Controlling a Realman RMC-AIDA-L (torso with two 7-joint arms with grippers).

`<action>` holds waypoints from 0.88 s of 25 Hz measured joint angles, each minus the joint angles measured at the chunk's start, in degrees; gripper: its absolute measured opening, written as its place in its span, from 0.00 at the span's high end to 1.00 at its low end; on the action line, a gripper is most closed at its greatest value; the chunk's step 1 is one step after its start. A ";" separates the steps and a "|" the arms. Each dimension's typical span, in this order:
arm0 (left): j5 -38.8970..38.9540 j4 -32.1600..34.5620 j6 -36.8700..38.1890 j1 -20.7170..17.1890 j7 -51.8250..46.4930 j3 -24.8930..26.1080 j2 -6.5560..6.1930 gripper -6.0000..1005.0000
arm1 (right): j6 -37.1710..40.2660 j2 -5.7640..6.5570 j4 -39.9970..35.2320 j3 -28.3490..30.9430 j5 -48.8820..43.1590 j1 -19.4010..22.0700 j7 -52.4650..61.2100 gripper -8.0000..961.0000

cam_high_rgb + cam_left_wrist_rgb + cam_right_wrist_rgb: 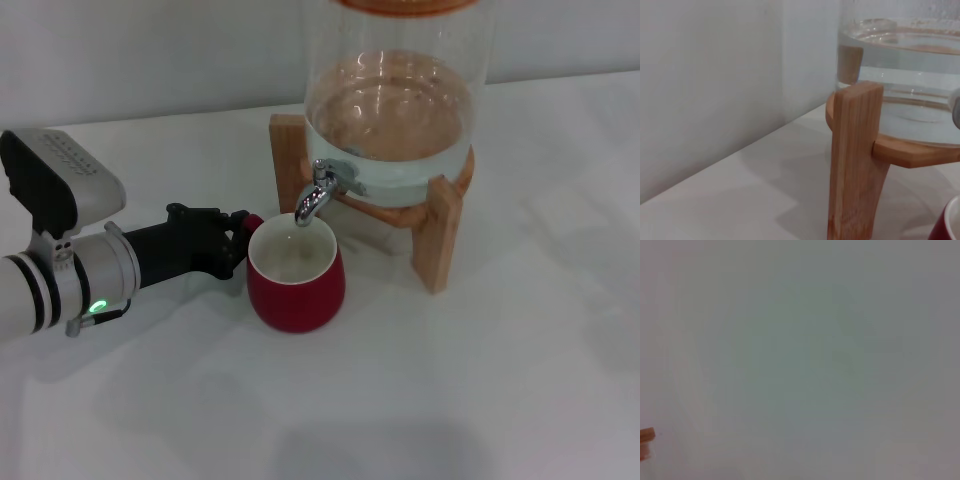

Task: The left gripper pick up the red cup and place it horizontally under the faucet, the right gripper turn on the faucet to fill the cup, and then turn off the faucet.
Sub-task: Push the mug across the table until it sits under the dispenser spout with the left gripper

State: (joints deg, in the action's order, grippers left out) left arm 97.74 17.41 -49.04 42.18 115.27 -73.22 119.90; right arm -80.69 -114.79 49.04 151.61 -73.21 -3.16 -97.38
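The red cup (pixel 296 290) stands upright on the white table, its cream inside facing up, directly below the spout of the chrome faucet (pixel 318 195). My left gripper (pixel 240 232) reaches in from the left at rim height, its black fingers closed around the cup's small handle. In the left wrist view only a sliver of the red cup (pixel 946 227) shows at the corner. The faucet lever sits against the glass jar (pixel 395 110). No stream of water is visible from the spout. The right gripper is out of view.
The water-filled jar rests on a wooden stand (pixel 437 235), one leg of which is close in front of the left wrist camera (pixel 855 160). A white wall rises behind the table. The right wrist view shows only blank wall and a wooden edge (pixel 646 437).
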 joint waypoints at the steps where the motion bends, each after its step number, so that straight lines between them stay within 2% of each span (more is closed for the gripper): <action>1: 0.00 0.00 0.00 0.00 0.00 0.00 0.00 0.83 | 0.00 0.00 0.00 0.00 0.00 0.00 0.00 0.25; 11: -0.31 0.16 -0.02 -0.71 -1.62 -0.13 -0.15 0.81 | 0.00 0.00 0.00 0.06 0.37 0.27 -0.08 0.25; 17: -0.35 4.30 -0.67 -4.09 -4.36 -0.35 -0.28 0.81 | -0.08 0.01 0.00 0.09 0.91 0.60 -0.12 0.25; 22: -0.40 9.35 -0.76 -7.44 -7.79 -3.91 -0.42 0.81 | -0.12 0.00 0.00 0.09 0.91 0.62 -0.07 0.25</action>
State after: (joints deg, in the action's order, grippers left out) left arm 97.34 26.76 -49.80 34.74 107.48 -77.13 119.48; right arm -80.81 -114.78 49.04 151.70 -72.31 -2.55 -97.45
